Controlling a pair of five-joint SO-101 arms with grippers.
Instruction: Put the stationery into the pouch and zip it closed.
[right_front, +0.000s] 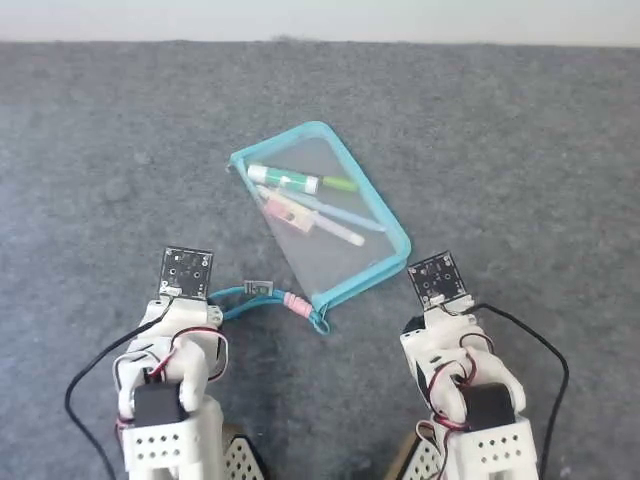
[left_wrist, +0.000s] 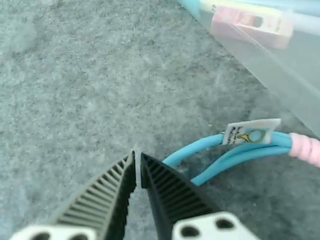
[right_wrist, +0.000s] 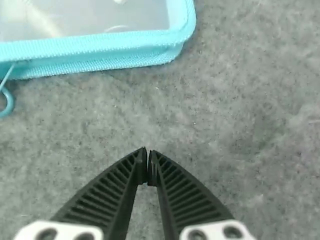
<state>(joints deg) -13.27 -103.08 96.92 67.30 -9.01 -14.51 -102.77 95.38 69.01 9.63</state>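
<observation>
Clear teal-edged pouch (right_front: 325, 258) at centre of the high view on the grey bench (right_front: 520, 150), stationery (right_front: 290, 181) inside it, blue cord (right_front: 240, 297) trailing to its lower left, left end effector (left_wrist: 138, 155) closed and empty beside the cord, right end effector (right_wrist: 147, 151) closed and empty near the pouch's lower right corner

We find passable worktop (right_front: 520, 140) all round the pouch (right_front: 335, 262); its blue cord (left_wrist: 260, 150) lies just beside the left tool (left_wrist: 137, 156).
</observation>
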